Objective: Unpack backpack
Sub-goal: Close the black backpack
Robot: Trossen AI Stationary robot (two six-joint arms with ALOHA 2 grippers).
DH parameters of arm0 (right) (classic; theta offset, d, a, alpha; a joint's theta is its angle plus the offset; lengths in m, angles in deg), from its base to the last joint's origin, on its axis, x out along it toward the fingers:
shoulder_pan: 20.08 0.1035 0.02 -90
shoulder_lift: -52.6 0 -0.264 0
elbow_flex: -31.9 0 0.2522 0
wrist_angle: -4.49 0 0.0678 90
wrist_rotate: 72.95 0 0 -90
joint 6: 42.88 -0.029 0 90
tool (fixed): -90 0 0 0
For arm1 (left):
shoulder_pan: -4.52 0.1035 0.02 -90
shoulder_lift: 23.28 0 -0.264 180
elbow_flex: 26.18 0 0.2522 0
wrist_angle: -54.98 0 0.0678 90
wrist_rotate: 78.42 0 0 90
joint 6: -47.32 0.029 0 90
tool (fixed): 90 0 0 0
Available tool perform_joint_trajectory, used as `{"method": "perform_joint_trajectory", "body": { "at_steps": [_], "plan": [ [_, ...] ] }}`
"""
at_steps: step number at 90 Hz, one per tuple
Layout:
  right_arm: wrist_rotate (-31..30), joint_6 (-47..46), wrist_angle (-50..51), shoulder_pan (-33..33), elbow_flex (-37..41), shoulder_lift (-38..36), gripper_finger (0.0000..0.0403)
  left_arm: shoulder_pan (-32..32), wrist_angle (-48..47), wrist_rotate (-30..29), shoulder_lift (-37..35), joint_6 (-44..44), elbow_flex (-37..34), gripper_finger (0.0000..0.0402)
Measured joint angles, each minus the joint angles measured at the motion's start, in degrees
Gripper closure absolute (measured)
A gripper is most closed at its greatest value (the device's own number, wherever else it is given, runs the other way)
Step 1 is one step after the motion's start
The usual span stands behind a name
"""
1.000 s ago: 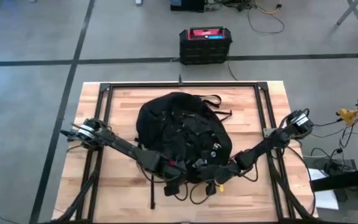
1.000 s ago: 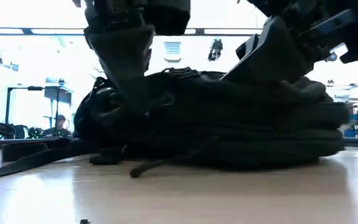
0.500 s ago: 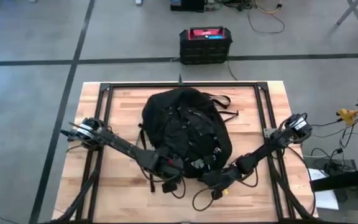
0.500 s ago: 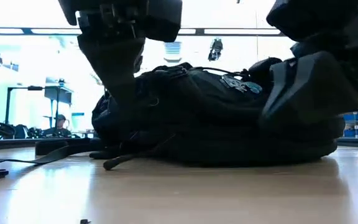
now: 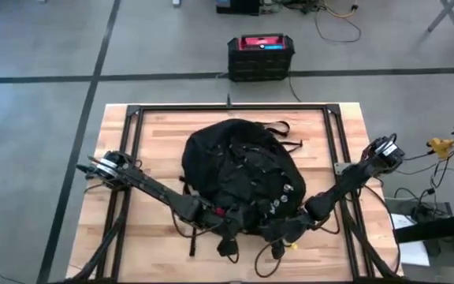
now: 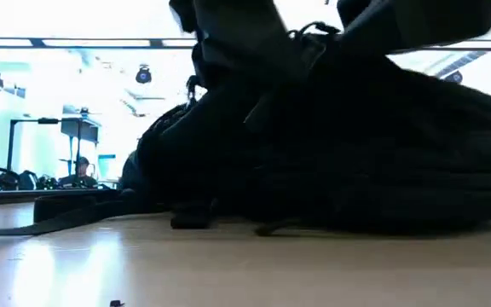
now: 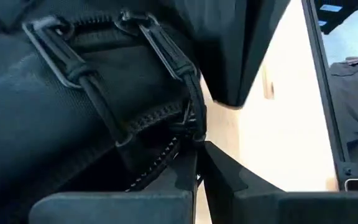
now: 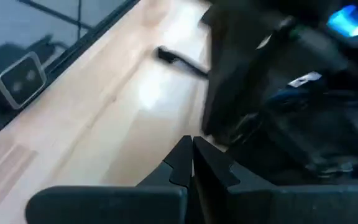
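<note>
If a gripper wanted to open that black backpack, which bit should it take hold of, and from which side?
Probably a zipper pull: the left wrist view shows looped cord pulls standing off the backpack, thin enough for two fingers to pinch. Coming from the table's near edge seems best, since the left gripper and right gripper are both at the backpack's near end.
</note>
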Motion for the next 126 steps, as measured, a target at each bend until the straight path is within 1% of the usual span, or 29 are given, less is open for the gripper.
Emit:
{"method": "perform_joint_trajectory", "body": {
  "at_steps": [12, 17, 22, 29, 35, 42, 54, 63, 77, 80, 88, 93, 101, 113, 117, 126],
  "plan": [
    [-6.63, 0.11, 4.5, -0.63, 0.0, 0.0, 0.0403, -0.02, 2.43, -0.1, 0.66, -4.85, -5.55, 0.0401],
    [-9.16, -0.01, 6.6, -1.22, 0.0, 0.0, 0.0403, -0.39, 6.89, -0.61, 1.04, -5.78, -7.71, 0.0401],
    [-9.81, -1.56, 8.4, -2.05, 0.0, 0.25, 0.0403, -1.04, 11.68, -1.06, 1.08, -6.03, -8.79, 0.0401],
    [-8.29, -3.92, 9.59, -3.47, 0.08, 0.67, 0.0403, -1.94, 14.33, -3.47, 1.08, -5.86, -9.1, 0.0401],
    [-5.59, -5.07, 9.07, -4.32, 0.24, 1.45, 0.0403, -2.99, 13.5, -6.63, 1.1, -5.8, -9.04, 0.0401],
    [-3.38, -6.09, 8.6, -5.0, 0.24, 3.1, 0.0403, -3.85, 12.58, -8.57, 1.1, -6.42, -9.38, 0.0401],
    [-2.51, -7.77, 7.72, -5.0, 0.38, 5.39, 0.0403, -4.7, 11.72, -9.35, 1.1, -13.49, -13.12, 0.0401],
    [-1.65, -9.45, 6.85, -5.08, 0.85, 5.73, 0.0403, -5.62, 12.09, -10.47, 0.99, -18.32, -16.32, 0.0401],
    [-0.77, -10.49, 6.88, -5.09, 1.22, 5.66, 0.0403, -6.6, 10.94, -10.85, 0.26, -22.26, -18.92, 0.0401],
    [-0.71, -10.51, 7.18, -5.04, 1.22, 5.66, 0.0403, -6.65, 9.52, -9.67, -0.25, -22.44, -19.11, 0.0401],
    [-0.47, -10.51, 7.33, -5.02, 1.25, 5.64, 0.0403, -7.03, 7.65, -9.64, -2.26, -22.62, -19.3, 0.0401],
    [-0.48, -10.51, 7.53, -5.02, 1.27, 5.52, 0.0403, -7.37, 5.42, -10.72, -4.41, -22.57, -19.31, 0.0401],
    [-0.82, -10.54, 8.54, -4.89, 1.43, 5.32, 0.0403, -8.62, -0.08, -14.0, -7.57, -21.31, -19.77, 0.04],
    [-0.67, -10.54, 8.95, -4.85, 1.56, 4.47, 0.0403, -8.87, 1.64, -18.25, -11.94, -18.69, -19.89, 0.04],
    [-0.34, -10.52, 9.12, -4.64, 1.64, 3.97, 0.0403, -8.76, 2.13, -19.44, -12.23, -18.46, -19.9, 0.04],
    [-0.39, -10.19, 9.62, -4.65, 1.77, 3.2, 0.0403, -8.85, 4.43, -19.42, -11.13, -17.46, -20.2, 0.0401]
  ]
}}
